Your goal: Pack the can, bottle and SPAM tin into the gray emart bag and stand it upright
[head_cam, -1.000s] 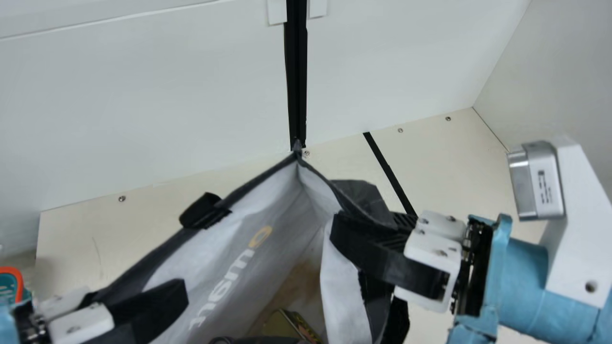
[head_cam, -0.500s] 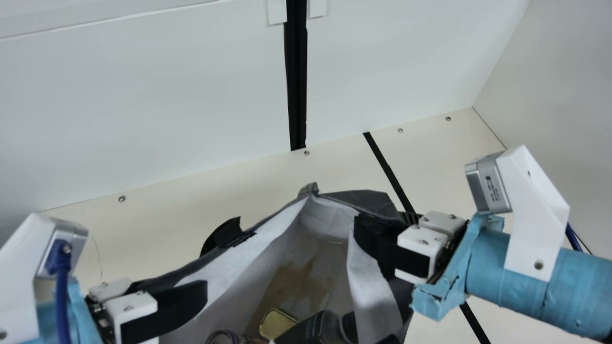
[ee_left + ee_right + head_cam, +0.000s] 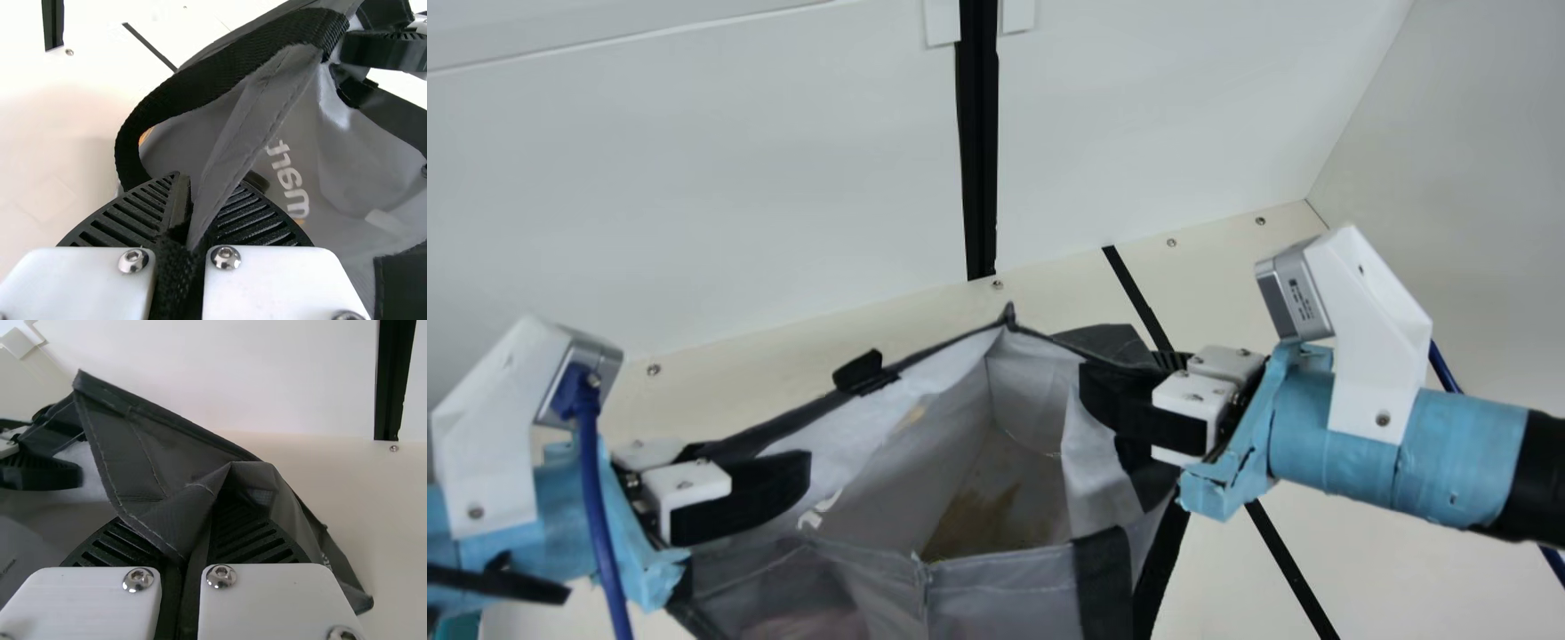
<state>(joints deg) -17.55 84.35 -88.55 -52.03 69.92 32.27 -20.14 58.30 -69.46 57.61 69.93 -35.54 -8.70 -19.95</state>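
Panels (image 3: 694, 178), white and tall, stood behind the cream table (image 3: 1387, 551), with a black upright strip (image 3: 978, 142) on them. Between my two arms I had the gray emart bag (image 3: 996, 596), its mouth open and facing up towards the neck camera; I could not tell whether its base touched the table. My right gripper (image 3: 1107, 378) was closed on the bag's right rim, and the right wrist view showed gray cloth bunched between its ribbed fingers (image 3: 243, 533). My left gripper (image 3: 769, 471) was closed too, at the left side of the mouth, pinching the hem and black webbing in the left wrist view. There, a black strap (image 3: 200, 87) looped above the fingers. Inside, I made out pale print (image 3: 290, 180) on one wall and a brownish patch (image 3: 969, 524) low down. Small screws (image 3: 654, 369) dotted the table's far edge.
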